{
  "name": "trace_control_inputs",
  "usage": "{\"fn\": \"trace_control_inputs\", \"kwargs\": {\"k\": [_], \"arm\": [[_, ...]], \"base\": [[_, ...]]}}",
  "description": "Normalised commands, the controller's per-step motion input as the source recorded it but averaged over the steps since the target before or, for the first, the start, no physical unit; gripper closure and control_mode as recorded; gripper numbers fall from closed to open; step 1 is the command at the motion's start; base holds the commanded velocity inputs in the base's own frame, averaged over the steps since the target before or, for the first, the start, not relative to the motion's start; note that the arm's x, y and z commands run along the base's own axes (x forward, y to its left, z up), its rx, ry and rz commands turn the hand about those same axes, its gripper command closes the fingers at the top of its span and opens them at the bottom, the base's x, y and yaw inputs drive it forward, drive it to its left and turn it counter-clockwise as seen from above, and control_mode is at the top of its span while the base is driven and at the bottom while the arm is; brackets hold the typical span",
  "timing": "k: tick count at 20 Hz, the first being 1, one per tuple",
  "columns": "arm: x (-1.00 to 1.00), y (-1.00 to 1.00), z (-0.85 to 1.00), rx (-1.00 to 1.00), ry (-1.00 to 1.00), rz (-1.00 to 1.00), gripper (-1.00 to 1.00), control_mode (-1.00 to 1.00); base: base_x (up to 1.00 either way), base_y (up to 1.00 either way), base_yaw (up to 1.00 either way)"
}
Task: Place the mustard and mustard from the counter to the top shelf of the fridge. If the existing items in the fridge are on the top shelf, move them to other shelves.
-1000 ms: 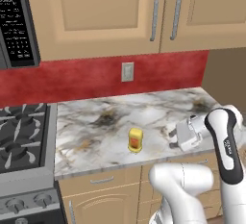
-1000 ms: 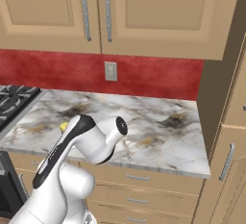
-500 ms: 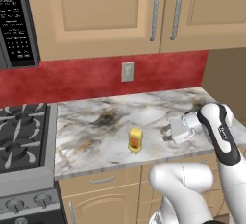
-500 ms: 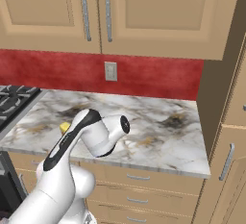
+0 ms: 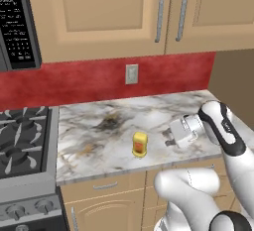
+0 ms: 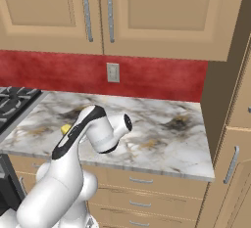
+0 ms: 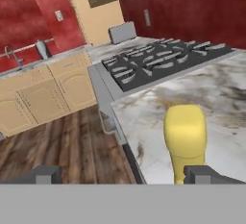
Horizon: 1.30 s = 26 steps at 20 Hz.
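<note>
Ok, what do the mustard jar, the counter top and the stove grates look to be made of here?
Mustard jar: likely plastic, an even matte yellow with an orange-red label band. Counter: polished stone by its look, white with grey and brown veining. Stove grates: light grey metal, in pale bars over a black cooktop.

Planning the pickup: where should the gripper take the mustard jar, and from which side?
Probably across the mustard jar's body, below the lid, coming level from the counter's right end, where the gripper already faces it. It stands upright and alone, so both sides are free.
</note>
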Motion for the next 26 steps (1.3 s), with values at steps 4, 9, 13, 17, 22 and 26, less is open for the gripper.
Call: {"fn": "trace_control_inputs", "kwargs": {"k": [4, 9, 13, 17, 22, 26], "arm": [[0.0, 0.32, -0.13, 0.0, -0.07, 0.0, -1.0, -1.0], [0.0, 0.24, -0.17, 0.0, -0.11, 0.0, -1.0, -1.0], [0.0, 0.08, -0.13, 0.0, -0.08, 0.0, -1.0, -1.0], [0.08, 0.03, -0.13, 0.0, -0.08, 0.0, -1.0, -1.0], [0.19, 0.0, -0.11, 0.0, -0.07, -0.01, -1.0, -1.0], [0.13, 0.03, -0.14, 0.0, -0.02, -0.01, -1.0, -1.0]], "base": [[0.0, 0.0, 0.0], [0.0, 0.0, 0.0], [0.0, 0.0, 0.0], [0.0, 0.0, 0.0], [0.0, 0.0, 0.0], [0.0, 0.0, 0.0]]}}
